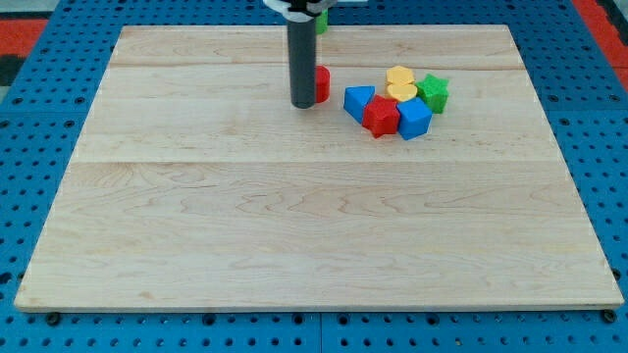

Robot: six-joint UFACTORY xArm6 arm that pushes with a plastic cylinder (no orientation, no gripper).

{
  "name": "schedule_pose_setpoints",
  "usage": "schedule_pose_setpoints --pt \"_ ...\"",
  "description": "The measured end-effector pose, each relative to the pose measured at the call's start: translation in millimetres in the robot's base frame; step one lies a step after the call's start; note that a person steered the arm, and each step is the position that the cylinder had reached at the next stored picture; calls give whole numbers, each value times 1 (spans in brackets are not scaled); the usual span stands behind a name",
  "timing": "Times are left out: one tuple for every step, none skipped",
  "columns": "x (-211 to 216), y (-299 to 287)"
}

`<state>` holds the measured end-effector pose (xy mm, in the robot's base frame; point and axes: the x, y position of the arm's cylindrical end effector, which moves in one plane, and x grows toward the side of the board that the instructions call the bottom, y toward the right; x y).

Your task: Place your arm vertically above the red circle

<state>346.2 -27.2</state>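
Note:
The red circle block (322, 83) lies on the wooden board near the view's top centre, mostly hidden behind my dark rod. My tip (303, 103) rests on the board just left of and slightly below the red circle, touching or nearly touching it. A green block (321, 23) shows at the top edge, partly hidden by the arm.
To the right sits a tight cluster: a blue triangle (357, 100), a red star-like block (381, 116), a blue block (414, 119), two yellow blocks (400, 83), and a green star (433, 92). The wooden board (294, 216) lies on a blue pegboard.

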Motion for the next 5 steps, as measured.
schedule_pose_setpoints --pt "-6 -16" --pt "-10 -42" --pt "-32 -48" --pt "-49 -48" --pt "-51 -40"
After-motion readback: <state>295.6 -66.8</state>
